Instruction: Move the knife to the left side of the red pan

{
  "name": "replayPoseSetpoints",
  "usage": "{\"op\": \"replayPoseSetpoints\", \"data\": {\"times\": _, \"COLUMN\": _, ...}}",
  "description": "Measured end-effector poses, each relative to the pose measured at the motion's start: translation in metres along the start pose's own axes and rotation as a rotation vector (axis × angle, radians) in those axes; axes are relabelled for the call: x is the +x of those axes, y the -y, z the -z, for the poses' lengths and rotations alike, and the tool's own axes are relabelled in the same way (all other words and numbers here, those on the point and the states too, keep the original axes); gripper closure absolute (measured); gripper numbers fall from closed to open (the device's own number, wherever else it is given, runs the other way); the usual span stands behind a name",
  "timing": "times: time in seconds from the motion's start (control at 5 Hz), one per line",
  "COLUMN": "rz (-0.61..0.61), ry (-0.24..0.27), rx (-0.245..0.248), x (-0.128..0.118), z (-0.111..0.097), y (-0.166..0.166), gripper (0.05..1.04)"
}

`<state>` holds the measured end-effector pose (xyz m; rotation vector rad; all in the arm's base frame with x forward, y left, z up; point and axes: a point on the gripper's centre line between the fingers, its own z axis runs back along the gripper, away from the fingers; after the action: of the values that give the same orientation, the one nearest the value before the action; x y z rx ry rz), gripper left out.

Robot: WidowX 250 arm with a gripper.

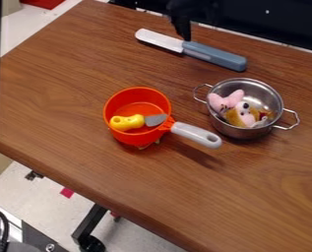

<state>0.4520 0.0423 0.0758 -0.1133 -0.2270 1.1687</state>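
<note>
Blue-handled knife (193,49), blade perhaps pale metal

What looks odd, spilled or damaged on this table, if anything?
Stuffed toys sit in the metal pot, where food would normally go, and a small yellow-handled blade lies inside the red pan. I see nothing spilled or damaged.

Wood-grain table (59,93) is set over pale floor (36,202). Black castored leg (89,221) is seen below near edge; small red patch (67,192) is noted nearby.
</note>
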Motion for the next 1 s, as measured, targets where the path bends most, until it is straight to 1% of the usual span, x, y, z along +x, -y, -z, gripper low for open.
{"op": "replayPoseSetpoints", "data": {"times": 0.2, "rz": -0.083, "ry": 0.008, "rx": 0.098, "x": 0.0, "z": 0.029, "y": 0.001, "gripper": 0.085}}
{"op": "replayPoseSetpoints", "data": {"times": 0.4, "rz": -0.169, "ry": 0.034, "rx": 0.115, "x": 0.001, "z": 0.036, "y": 0.006, "gripper": 0.085}}
{"op": "replayPoseSetpoints", "data": {"times": 0.6, "rz": -0.243, "ry": -0.011, "rx": 0.148, "x": -0.004, "z": 0.04, "y": 0.005, "gripper": 0.127}}
{"op": "replayPoseSetpoints", "data": {"times": 0.8, "rz": -0.281, "ry": -0.025, "rx": 0.143, "x": -0.002, "z": 0.044, "y": 0.001, "gripper": 0.392}}
{"op": "replayPoseSetpoints", "data": {"times": 1.0, "rz": -0.316, "ry": -0.024, "rx": 0.132, "x": -0.001, "z": 0.052, "y": -0.007, "gripper": 0.675}}
